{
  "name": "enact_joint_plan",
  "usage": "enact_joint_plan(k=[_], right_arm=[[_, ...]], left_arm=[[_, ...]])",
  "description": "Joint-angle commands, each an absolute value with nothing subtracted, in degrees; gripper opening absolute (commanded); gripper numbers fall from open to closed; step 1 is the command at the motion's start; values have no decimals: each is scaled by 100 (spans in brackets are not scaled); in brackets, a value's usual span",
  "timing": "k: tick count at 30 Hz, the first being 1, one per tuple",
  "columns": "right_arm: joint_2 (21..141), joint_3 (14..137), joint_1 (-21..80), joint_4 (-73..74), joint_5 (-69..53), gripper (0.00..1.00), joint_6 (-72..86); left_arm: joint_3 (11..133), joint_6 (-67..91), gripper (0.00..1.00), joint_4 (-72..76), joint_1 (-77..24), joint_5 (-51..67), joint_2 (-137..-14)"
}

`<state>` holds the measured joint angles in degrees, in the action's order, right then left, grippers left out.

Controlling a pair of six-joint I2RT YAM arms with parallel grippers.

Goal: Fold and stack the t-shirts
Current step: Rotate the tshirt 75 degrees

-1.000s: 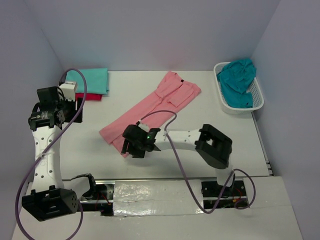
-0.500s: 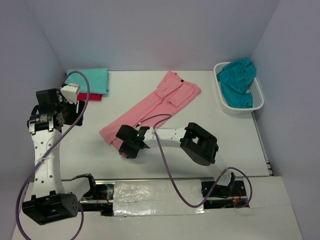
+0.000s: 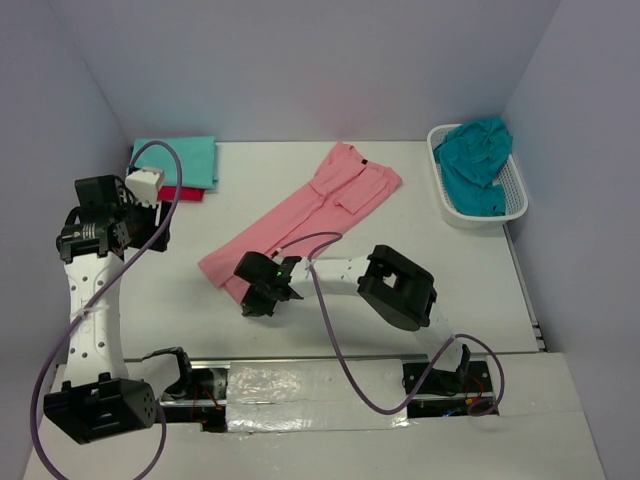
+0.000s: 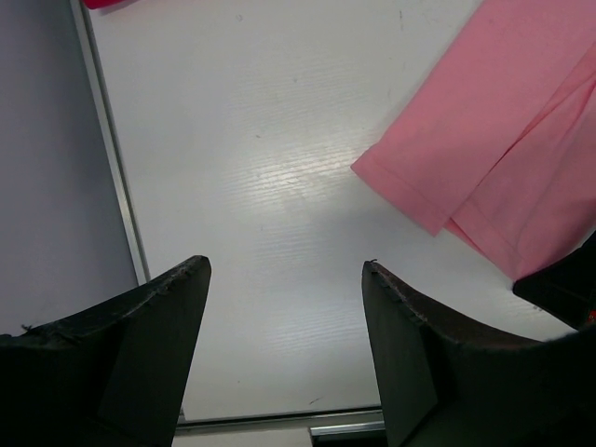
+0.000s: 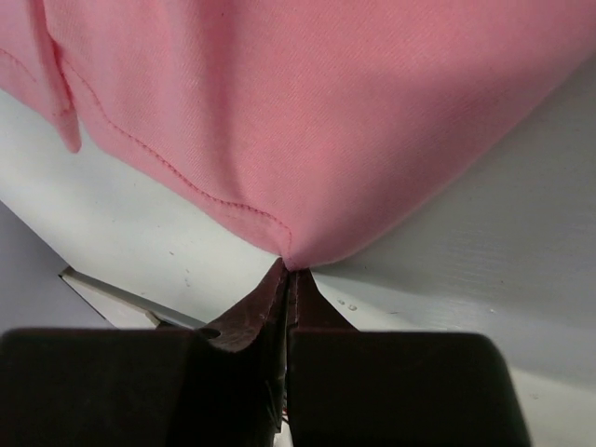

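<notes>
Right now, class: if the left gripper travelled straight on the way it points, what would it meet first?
Most likely the bare table: the left gripper points down at it, the pink shirt lying off to one side.

Shirt (image 3: pixel 300 225) between stack (image 3: pixel 185 160) and basket (image 3: pixel 517 195)

White matte table (image 3: pixel 470 270), with a faint ribbed grain in the wrist views. Pale lavender back wall (image 3: pixel 320 70), left wall (image 3: pixel 50 120) and right wall (image 3: pixel 590 150) box it in. Crinkled silver strip (image 3: pixel 310 385) along near edge; even light, soft shadows.
</notes>
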<state>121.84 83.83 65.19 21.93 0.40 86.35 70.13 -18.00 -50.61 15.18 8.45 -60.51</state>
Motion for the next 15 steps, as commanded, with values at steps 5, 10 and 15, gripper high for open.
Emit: enact_joint_plan(k=[5, 10, 15], right_arm=[[12041, 7919, 6495, 2408, 255, 0, 7824], [11769, 7700, 6522, 2259, 203, 0, 7515], [11268, 6857, 6522, 1742, 27, 0, 7314]], left_arm=[[7146, -1907, 78, -5001, 1538, 1098, -6380], [7145, -1863, 77, -4878, 1529, 1160, -6477], [7207, -1889, 75, -4852, 1538, 1222, -6600]])
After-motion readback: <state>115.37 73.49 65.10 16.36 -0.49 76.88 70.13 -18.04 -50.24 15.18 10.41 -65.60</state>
